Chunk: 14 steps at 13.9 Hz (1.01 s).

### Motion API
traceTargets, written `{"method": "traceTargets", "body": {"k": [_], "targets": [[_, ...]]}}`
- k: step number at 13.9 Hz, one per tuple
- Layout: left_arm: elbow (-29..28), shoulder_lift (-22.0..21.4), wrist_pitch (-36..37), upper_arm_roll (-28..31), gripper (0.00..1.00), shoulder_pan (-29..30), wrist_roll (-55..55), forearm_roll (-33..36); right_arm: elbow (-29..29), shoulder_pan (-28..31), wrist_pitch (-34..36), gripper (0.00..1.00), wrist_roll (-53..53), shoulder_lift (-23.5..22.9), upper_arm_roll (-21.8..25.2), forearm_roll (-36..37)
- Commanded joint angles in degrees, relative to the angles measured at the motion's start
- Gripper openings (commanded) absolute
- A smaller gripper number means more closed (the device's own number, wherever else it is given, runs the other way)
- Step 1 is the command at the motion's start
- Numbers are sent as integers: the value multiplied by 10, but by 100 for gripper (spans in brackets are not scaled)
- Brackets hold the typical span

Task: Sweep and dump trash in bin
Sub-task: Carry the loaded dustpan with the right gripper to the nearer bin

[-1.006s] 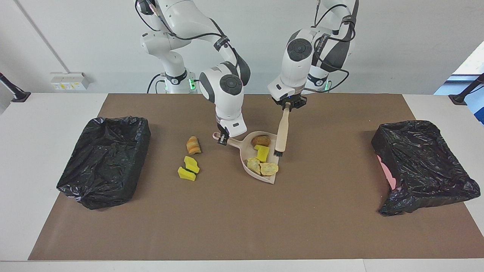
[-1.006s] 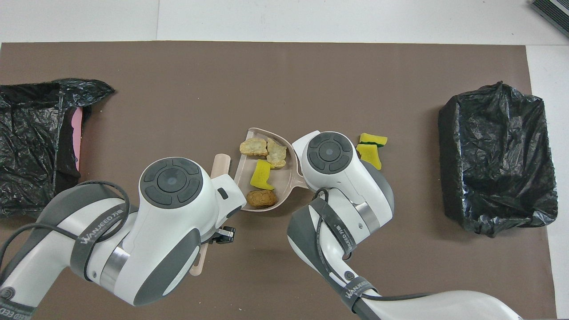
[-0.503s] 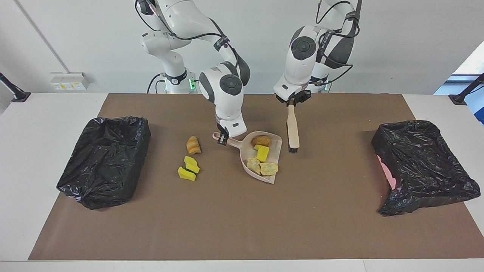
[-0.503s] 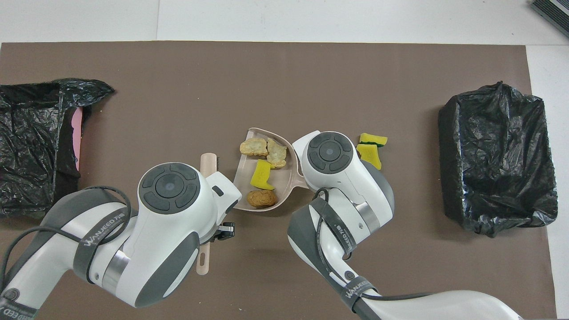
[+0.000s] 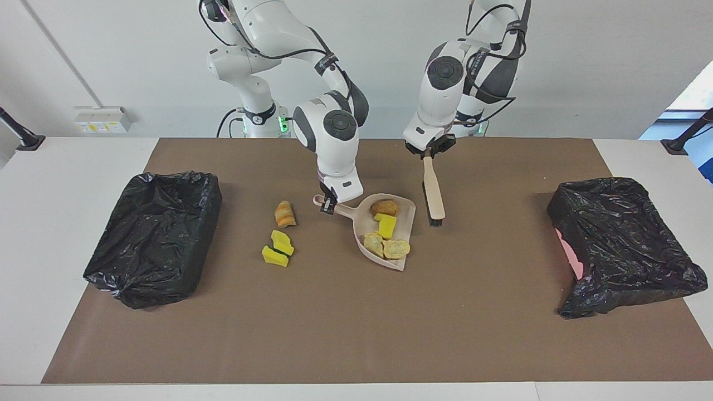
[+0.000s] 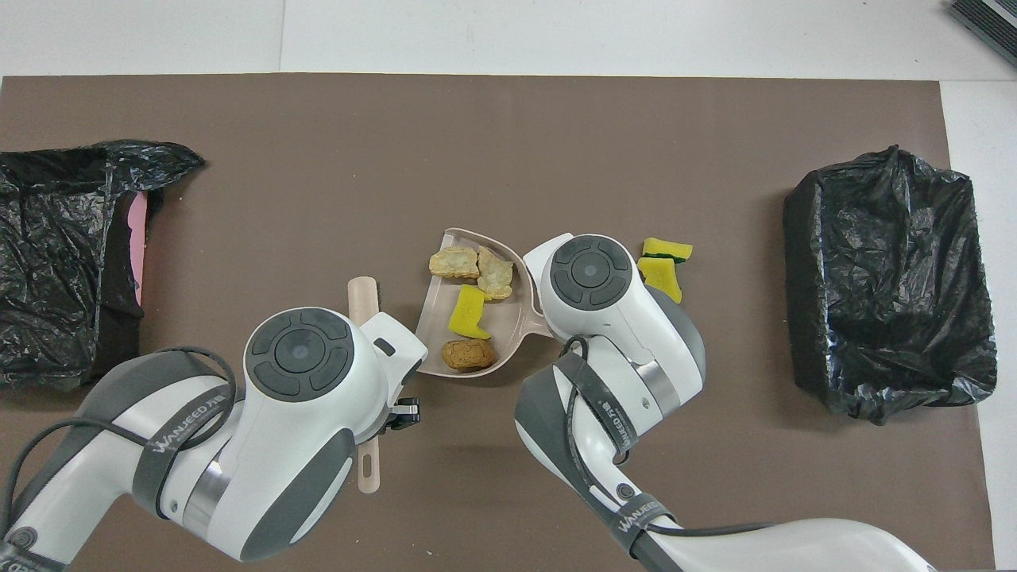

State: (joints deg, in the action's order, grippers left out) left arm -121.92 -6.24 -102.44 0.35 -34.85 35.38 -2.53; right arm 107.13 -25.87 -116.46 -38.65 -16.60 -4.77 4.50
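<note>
A beige dustpan (image 5: 363,218) (image 6: 435,306) lies on the brown mat holding several bits of trash: a brown lump (image 5: 385,208) (image 6: 468,355), a yellow sponge chunk (image 5: 387,225) (image 6: 466,312) and two tan lumps (image 5: 396,249) (image 6: 454,263). My right gripper (image 5: 328,205) is shut on the pan's handle. My left gripper (image 5: 427,152) is shut on the handle of the beige brush (image 5: 433,192) (image 6: 363,292), whose black bristles point down beside the pan, toward the left arm's end. On the mat beside the pan, toward the right arm's end, lie an orange-brown lump (image 5: 284,214) and two sponge chunks (image 5: 278,249) (image 6: 663,264).
One bin lined with a black bag (image 5: 153,236) (image 6: 890,278) stands at the right arm's end of the mat. Another bin (image 5: 618,245) (image 6: 56,254) stands at the left arm's end, with pink showing at its side. White table borders the mat.
My left gripper has drawn the brush off the dustpan's edge and swung it toward the left arm's end of the table. The dustpan, the right gripper and the loose trash have stayed put.
</note>
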Motion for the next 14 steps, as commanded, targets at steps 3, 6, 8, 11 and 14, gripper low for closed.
{"method": "traceTargets", "body": {"k": [3, 6, 8, 11, 14], "targets": [[-16, -15, -33, 0, 0, 4, 12, -6, 5, 86, 41, 0, -57, 56, -1, 3], [-23, -16, -64, 0, 0, -2, 13, -6, -11, 129, 79, 0, -90, 81, 0, -2], [-23, -16, -83, -5, 0, -6, 14, -5, -35, 152, 126, 0, -103, 101, 0, -5], [-37, -3, -118, -6, 0, -72, 79, -5, -40, 209, 178, 0, -129, 164, 3, -13], [-89, -1, -183, -7, 0, -156, 146, -5, -40, 281, 221, 0, -216, 213, 15, -12]]}}
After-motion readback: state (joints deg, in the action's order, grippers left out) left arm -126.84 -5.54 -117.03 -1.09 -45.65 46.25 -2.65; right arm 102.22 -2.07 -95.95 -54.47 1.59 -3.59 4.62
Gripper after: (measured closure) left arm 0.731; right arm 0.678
